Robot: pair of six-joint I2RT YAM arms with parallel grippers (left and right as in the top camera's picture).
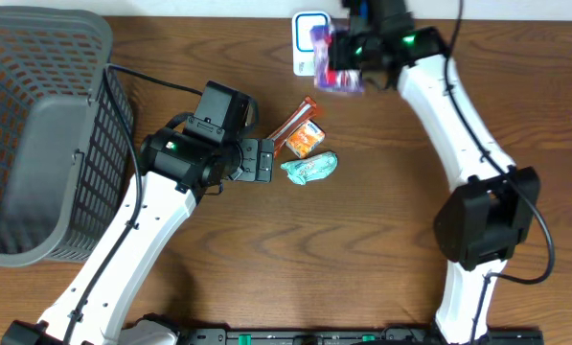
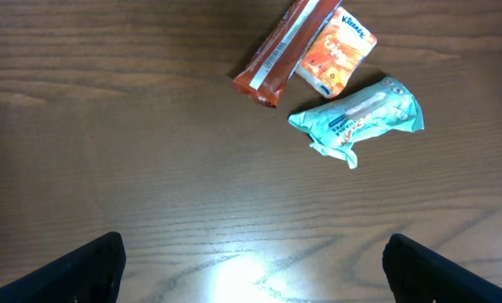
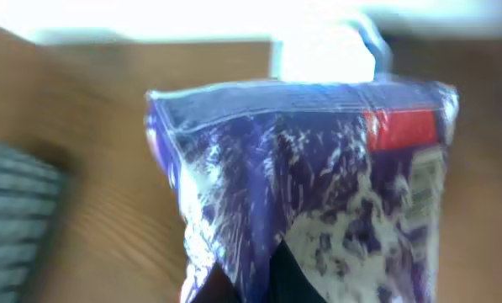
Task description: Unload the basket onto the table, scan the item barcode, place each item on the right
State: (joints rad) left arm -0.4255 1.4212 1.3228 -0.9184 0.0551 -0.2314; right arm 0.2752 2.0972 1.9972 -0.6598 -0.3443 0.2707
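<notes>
The purple packet (image 3: 309,185) is glossy, crinkled plastic flecked white, with a red patch and fine print at one edge. It hangs touching or just beside the white scanner (image 1: 303,27), pinched in the closed right jaws. The left jaws gape wide over the desk (image 1: 381,240), well away from the scanner. Only the right wrist view shows the print; only the overhead view shows both arms.

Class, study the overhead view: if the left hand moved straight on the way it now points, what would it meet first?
Probably the teal packet, lying just ahead of the open left hand; its height above the table is unclear, so it might pass over.
</notes>
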